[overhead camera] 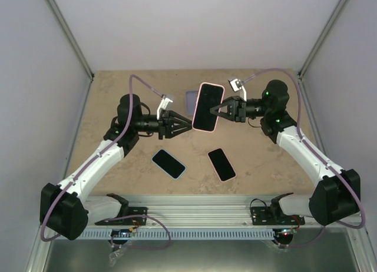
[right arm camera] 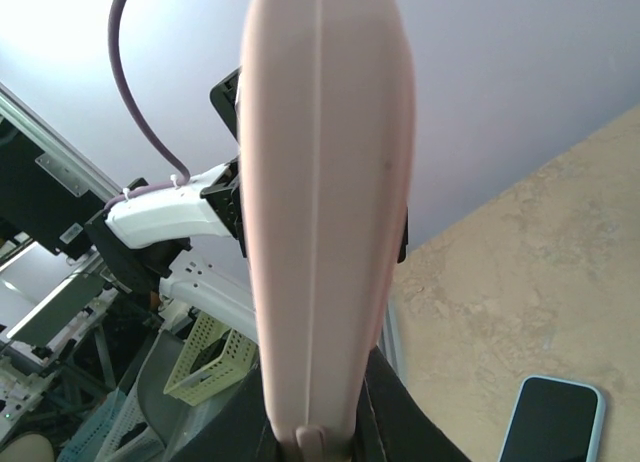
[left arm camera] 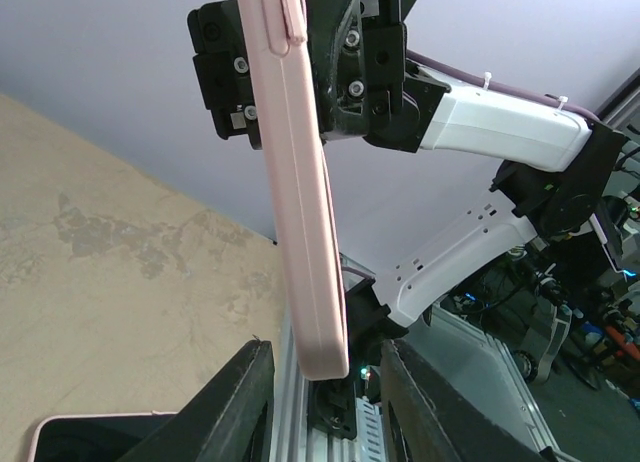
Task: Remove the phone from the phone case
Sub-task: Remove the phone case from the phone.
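Two grippers meet above the table [overhead camera: 118,95], seen from on top: the right gripper [overhead camera: 220,109] is clamped on the pink case [overhead camera: 211,85], holding it in the air, phone [overhead camera: 207,107] seated inside, screen showing. The left gripper [overhead camera: 179,126] is partly open just beside its edge. Left wrist view: case edge-on, lower end between the spread fingers [left arm camera: 238,402], gaps either side. Right wrist view: case edge fills the middle. Danger: a one-sided shove could twist it out of that grip, down toward the blue-cased phone [overhead camera: 169,163].
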